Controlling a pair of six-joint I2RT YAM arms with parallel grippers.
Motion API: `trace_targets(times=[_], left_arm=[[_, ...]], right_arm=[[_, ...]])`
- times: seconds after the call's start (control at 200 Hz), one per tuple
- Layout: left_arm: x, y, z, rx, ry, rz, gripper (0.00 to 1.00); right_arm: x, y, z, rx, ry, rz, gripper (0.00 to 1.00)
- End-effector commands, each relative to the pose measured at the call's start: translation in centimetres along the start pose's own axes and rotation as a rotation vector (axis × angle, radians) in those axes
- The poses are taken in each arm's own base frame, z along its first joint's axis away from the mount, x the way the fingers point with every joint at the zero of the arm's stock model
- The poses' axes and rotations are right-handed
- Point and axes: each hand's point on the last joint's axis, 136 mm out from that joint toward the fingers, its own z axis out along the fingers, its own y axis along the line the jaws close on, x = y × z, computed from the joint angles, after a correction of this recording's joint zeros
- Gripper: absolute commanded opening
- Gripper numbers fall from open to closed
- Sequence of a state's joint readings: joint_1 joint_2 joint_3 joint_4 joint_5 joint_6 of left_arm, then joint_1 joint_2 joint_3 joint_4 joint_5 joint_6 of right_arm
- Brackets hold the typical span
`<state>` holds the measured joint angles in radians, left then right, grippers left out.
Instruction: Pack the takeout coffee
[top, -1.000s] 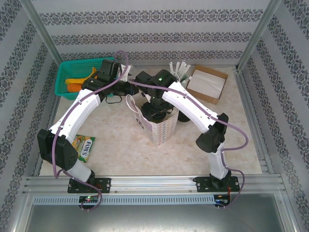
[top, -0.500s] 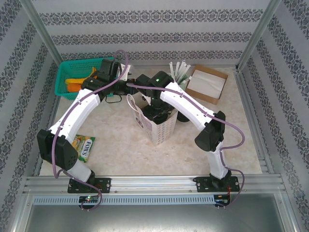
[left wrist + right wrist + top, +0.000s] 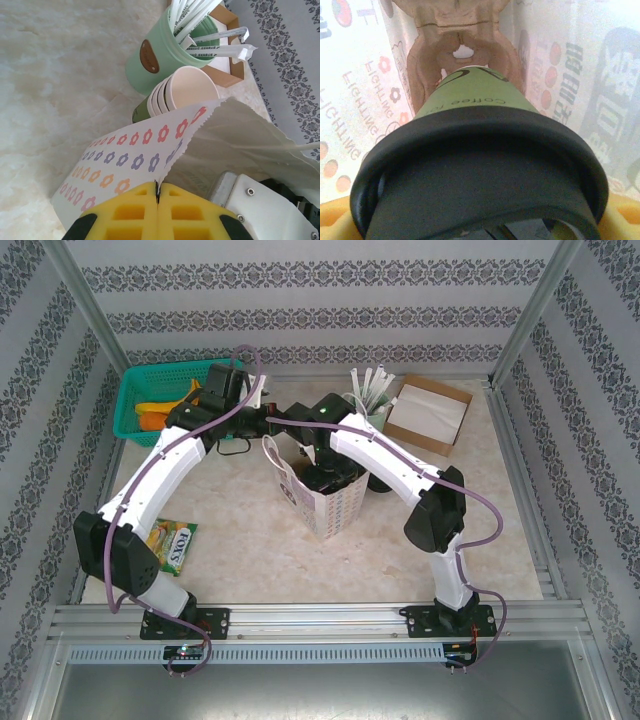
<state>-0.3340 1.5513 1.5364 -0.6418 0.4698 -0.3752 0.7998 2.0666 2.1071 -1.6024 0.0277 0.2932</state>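
Top external view: the marbled tabletop [image 3: 250,550] carries two white arms bolted at its near edge. The left arm [image 3: 160,465] and the right arm [image 3: 390,462] both reach inward to a paper bag [image 3: 335,508] printed with small flowers, standing open around the middle of the tabletop. A green basket [image 3: 135,400] with yellow and orange items sits in the far left corner. An open cardboard box [image 3: 430,415] sits in the far right corner. Just beside the box, towards the bag, is a pale green holder [image 3: 160,55] full of wrapped straws, and a stack of lidless cups [image 3: 180,92] stands between that holder and the bag. A snack packet [image 3: 173,543] lies flat near the left edge, beside the left arm's lower link.

On the left wrist view, the left gripper [image 3: 157,192] has its yellow fingers pressed together, pinching the top edge of the bag's flowered wall.

On the right wrist view, the right gripper [image 3: 480,227] is down inside the bag, a yellow finger [image 3: 332,217] on either side of the takeout coffee [image 3: 475,150], gripping it at the black lid. The cup hangs upright, its green base above a brown pulp cup carrier [image 3: 460,45] on the bag's floor. I cannot tell whether it touches the carrier.
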Motion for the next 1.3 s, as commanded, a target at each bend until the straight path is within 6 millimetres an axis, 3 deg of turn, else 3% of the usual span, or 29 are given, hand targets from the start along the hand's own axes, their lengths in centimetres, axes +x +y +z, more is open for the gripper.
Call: trace_targets(times=[0.0,1.294], left_arm=[[-1.2,-0.5,-1.3,-0.013,-0.076,-0.02,0.0],[-0.3,-0.7,-1.2,0.024,-0.075,-0.028,0.0]], right_arm=[[0.9,-0.4,0.0,-0.008,0.024,0.037,0.75],[-0.3,0.3,1.0,-0.025,-0.015,0.073,0.74]])
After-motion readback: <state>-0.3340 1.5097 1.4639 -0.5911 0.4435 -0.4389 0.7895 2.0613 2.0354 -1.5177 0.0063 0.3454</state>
